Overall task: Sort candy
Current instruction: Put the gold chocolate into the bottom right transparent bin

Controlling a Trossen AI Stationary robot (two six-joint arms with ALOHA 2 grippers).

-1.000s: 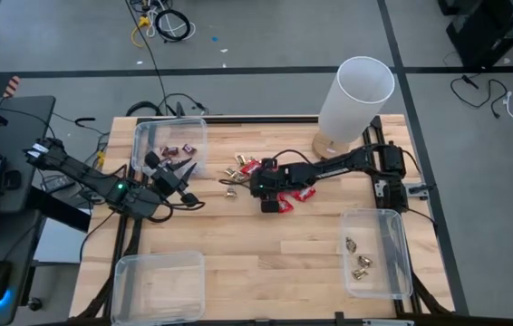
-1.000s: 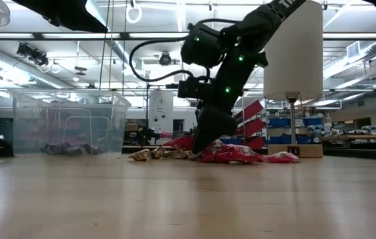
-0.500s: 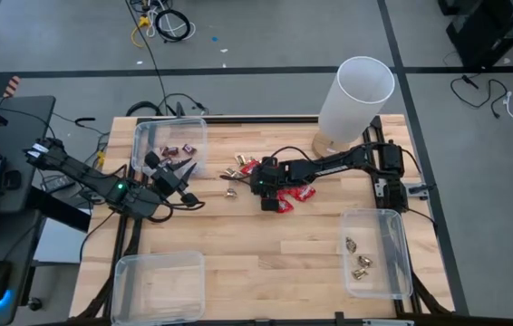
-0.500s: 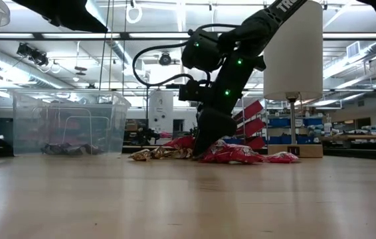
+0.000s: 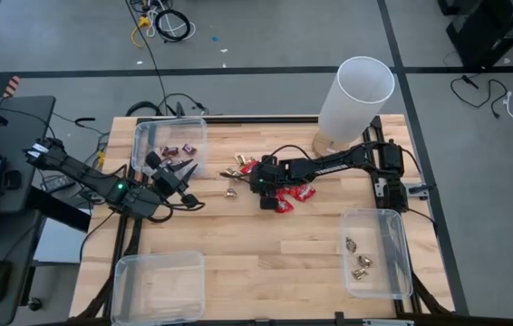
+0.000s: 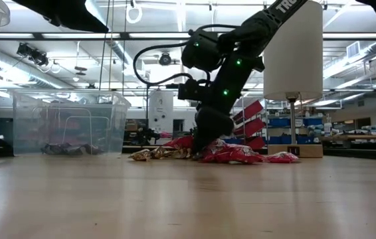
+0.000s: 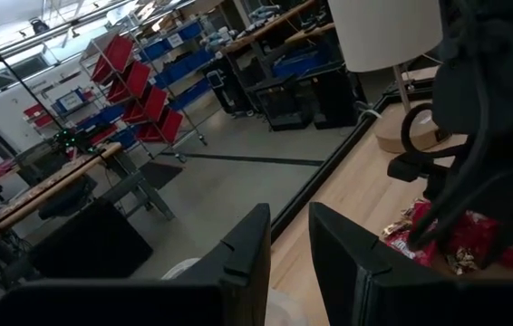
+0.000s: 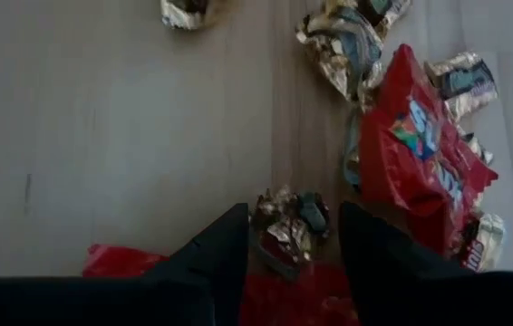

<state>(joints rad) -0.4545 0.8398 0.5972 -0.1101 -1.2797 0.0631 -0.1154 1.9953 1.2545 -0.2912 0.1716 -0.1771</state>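
High view, right gripper (image 5: 263, 187) down over candy (image 5: 285, 187) heap mid-table, crinkled red packets, gold foil; left gripper (image 5: 184, 172) beside clear bin (image 5: 139, 145), fingers partly apart, empty; right wrist view, dark fingers (image 8: 216, 263) spread astride a foil piece (image 8: 288, 222), not yet clamped, glossy red packet (image 8: 420, 163) beside.

Grey concrete floor (image 5: 266, 36) with loose cables (image 5: 161, 20), blue-binned shelving (image 7: 148, 91), bright ceiling lights (image 6: 15, 36).
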